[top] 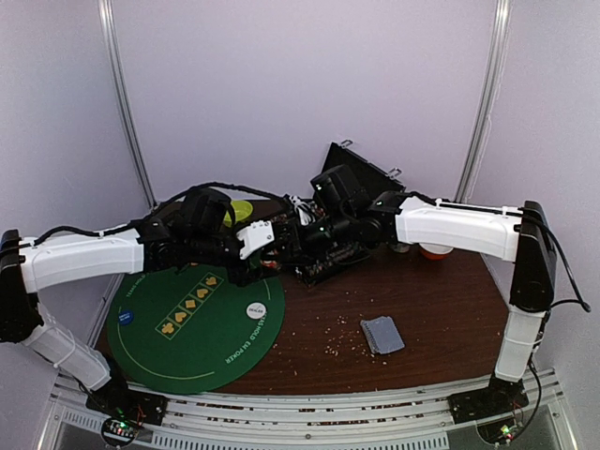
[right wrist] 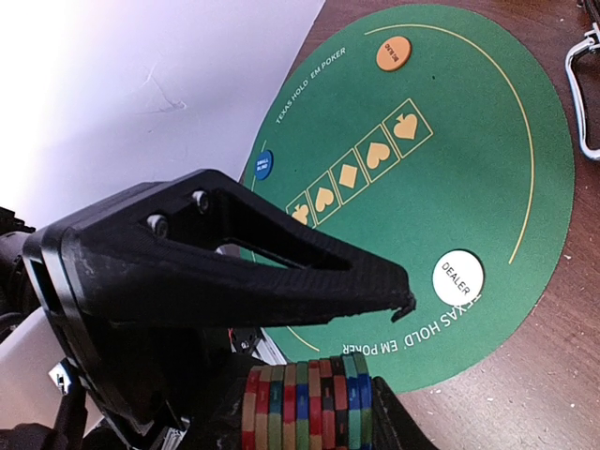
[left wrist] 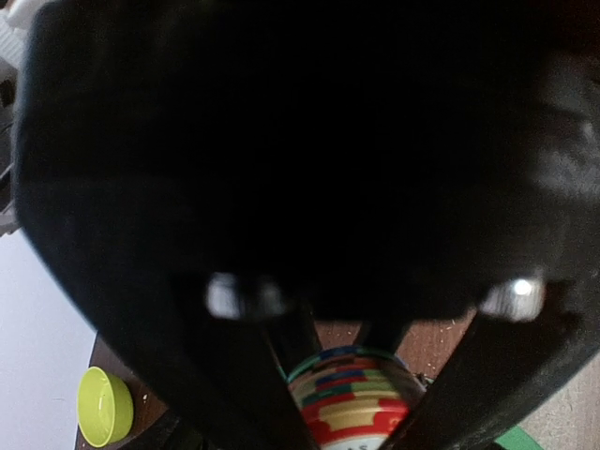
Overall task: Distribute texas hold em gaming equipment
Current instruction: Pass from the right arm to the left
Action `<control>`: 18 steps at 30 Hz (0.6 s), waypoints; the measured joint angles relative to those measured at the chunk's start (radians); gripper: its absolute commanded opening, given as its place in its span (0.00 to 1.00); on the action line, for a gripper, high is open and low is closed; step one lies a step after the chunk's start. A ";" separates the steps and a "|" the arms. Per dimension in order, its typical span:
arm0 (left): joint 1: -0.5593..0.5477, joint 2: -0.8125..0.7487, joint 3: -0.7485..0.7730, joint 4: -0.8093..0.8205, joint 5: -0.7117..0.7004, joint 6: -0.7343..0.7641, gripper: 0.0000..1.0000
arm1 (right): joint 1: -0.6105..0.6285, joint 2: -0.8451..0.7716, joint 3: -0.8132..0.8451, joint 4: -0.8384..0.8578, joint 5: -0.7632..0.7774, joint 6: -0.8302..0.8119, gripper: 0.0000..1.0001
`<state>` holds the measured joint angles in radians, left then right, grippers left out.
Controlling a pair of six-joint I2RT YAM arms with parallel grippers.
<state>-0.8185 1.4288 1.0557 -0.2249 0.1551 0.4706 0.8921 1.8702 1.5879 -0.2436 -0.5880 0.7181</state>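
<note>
Right wrist cam: right gripper [top: 295, 246] is clamped on the poker chip stack [right wrist: 305, 403], by the green mat's [right wrist: 469, 141] edge, yeah?

— Yep. Left gripper [left wrist: 349, 403] straddles that stack, can't tell if it's squeezing or loose tbh.

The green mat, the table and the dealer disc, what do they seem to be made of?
Mat: likely felt or thin fabric, matte green with printed yellow lines, lying flat.
Table: dark reddish-brown wood or wood-look laminate, with faint streaks and a low sheen.
Dealer disc: probably plastic, smooth white with black lettering.
</note>
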 measured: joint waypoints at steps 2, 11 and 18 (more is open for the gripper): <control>0.000 0.003 0.002 0.002 -0.007 -0.005 0.65 | -0.001 0.000 0.000 0.004 0.000 0.001 0.00; -0.002 0.004 0.003 0.017 0.013 -0.021 0.65 | 0.000 0.000 0.000 0.008 0.000 0.011 0.00; -0.004 0.004 0.003 0.017 0.038 -0.031 0.67 | 0.000 0.000 0.000 0.016 0.000 0.013 0.00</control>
<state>-0.8227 1.4326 1.0588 -0.2077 0.1928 0.4397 0.8921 1.8702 1.5883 -0.2272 -0.5884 0.7307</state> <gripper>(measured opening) 0.577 0.349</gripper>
